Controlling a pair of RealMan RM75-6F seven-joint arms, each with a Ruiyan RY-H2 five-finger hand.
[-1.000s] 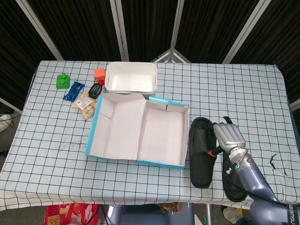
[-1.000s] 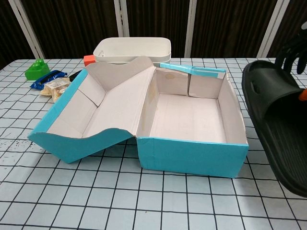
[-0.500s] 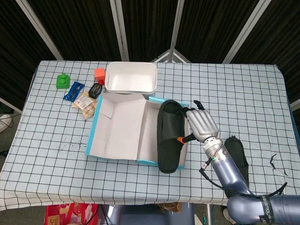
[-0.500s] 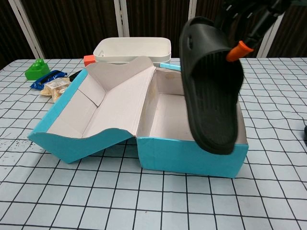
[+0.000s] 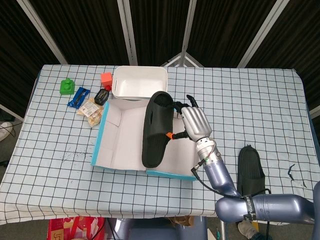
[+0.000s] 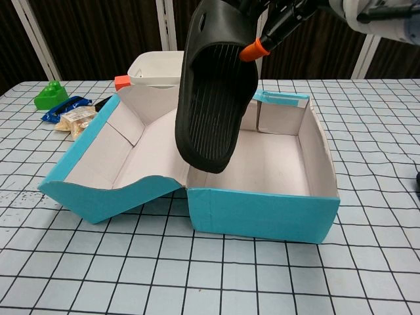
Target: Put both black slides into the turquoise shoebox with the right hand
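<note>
My right hand grips one black slide and holds it in the air over the open turquoise shoebox, above the fold between lid and box. In the chest view the slide hangs footbed toward the camera, heel down, above the box's left side, with the hand at the top edge. The second black slide lies on the table to the right of the box. The left hand does not show in either view.
A white tub stands behind the shoebox. At the back left lie a green block, a red block, a blue packet, a snack bag and a small black item.
The right hand lifted the first slide off the table at the right, carried it leftward and now holds it above the box's left part. The second slide stayed on the table.
</note>
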